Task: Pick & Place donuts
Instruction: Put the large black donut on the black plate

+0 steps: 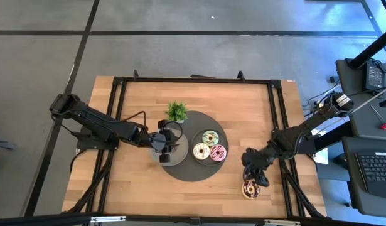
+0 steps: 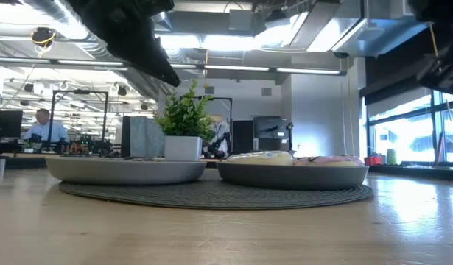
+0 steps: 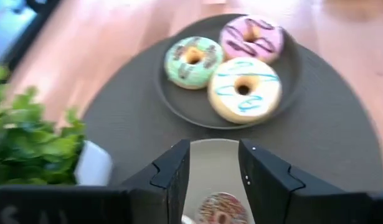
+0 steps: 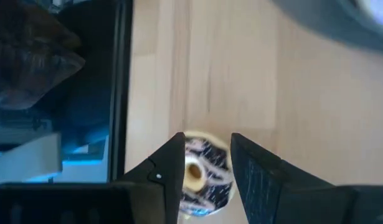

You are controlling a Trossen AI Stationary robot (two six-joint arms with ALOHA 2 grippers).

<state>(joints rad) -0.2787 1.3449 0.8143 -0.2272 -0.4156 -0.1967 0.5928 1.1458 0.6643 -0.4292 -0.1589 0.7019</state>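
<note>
Currently right gripper (image 4: 205,165) over chocolate sprinkled donut (image 1: 250,188) near the table's (image 1: 136,182) front right corner, fingers parted astride it, not closed. Left gripper (image 3: 213,171) hovers, fingers spread, above the left grey plate (image 3: 210,155); a small sprinkled donut (image 3: 221,209) shows between them, contact unclear. Done: green (image 3: 192,58), pink (image 3: 252,38), cream (image 3: 244,89) donuts on right plate (image 3: 169,99), beside potted plant (image 1: 176,111). Left, apparently: chocolate one.

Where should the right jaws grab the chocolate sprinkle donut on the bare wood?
Across the ring, from straight above. The chocolate donut lies flat on the table, hole up, apart from the plates, so opposite outer edges are free. The right gripper hangs over it, jaws open on either side.
</note>
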